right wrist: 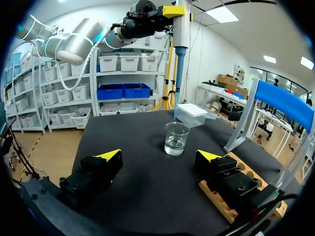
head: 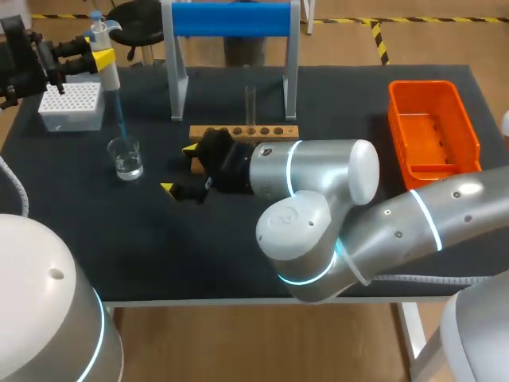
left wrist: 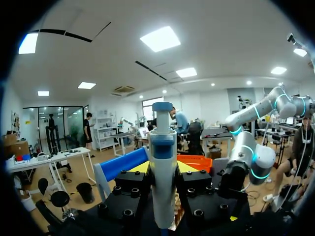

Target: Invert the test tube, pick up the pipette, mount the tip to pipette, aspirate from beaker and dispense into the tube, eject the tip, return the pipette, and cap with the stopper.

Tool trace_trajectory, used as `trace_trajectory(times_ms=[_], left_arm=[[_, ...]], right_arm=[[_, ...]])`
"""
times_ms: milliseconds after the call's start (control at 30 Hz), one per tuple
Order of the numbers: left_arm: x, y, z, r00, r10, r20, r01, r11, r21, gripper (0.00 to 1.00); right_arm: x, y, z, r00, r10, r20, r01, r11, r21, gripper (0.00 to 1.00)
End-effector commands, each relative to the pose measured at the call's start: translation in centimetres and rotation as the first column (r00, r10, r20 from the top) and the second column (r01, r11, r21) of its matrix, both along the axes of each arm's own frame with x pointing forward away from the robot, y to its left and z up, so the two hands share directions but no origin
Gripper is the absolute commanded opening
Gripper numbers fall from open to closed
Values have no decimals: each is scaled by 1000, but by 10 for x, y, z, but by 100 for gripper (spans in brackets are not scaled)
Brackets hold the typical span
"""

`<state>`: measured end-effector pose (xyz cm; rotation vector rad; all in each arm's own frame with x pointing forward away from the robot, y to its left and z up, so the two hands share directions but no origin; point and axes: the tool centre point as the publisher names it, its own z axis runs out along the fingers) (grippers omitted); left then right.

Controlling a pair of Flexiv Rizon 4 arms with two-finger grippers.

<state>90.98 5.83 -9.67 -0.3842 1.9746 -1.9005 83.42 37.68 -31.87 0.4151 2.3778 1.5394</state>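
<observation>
**Surface:** black table (head: 159, 255), one mat covering the top.

**Right arm** (head: 374, 215): silver, comes in from the right corner and lies across the middle of the table.

**Left arm** (head: 20, 60): dark wrist at the far left edge, held above the table.

**Stand** (head: 231, 19): two pale uprights with a blue bar across the top, at the far middle.

**Tray** (head: 424, 85): orange, rectangular, at the right side, well apart from the other items.

**Box** (head: 71, 105): white, with a grid of holes on top, at the far left, just below the left gripper.

**Rack** (head: 242, 131): wooden strip with a row of holes, in front of the stand.

**Right gripper** (head: 179, 169) (right wrist: 160, 155): fingers wide apart and low over bare mat, one finger by the rack's left end. The beaker stands ahead of it, apart.

**Left gripper** (head: 99, 57) (left wrist: 162, 182): clamped on the pipette from both sides, holding it upright.

**Pipette** (head: 106, 60) (left wrist: 162, 167) (right wrist: 181, 29): white body with a blue cap, over the beaker.

**Beaker** (head: 126, 157) (right wrist: 176, 138): clear glass with clear liquid in the bottom, on the mat near the box.

**Test tube** (head: 250, 103): clear, standing upright in the rack, open end up.

**Tip** (head: 119, 115): slim and blue, mounted on the pipette. Its lower end is at the beaker's mouth; I cannot tell whether it touches the liquid.
</observation>
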Motion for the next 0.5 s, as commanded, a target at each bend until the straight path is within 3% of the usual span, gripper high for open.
trace_trajectory(times_ms=[33, 500], left_arm=[[0, 0, 0, 1000, -2, 2, 2, 1000, -1, 0], [0, 0, 0, 1000, -2, 2, 2, 1000, -1, 0]], right_arm=[[-3, 5, 1, 999, -33, 28, 33, 999, -7, 100], [-3, 5, 1, 999, -33, 28, 33, 999, -7, 100]])
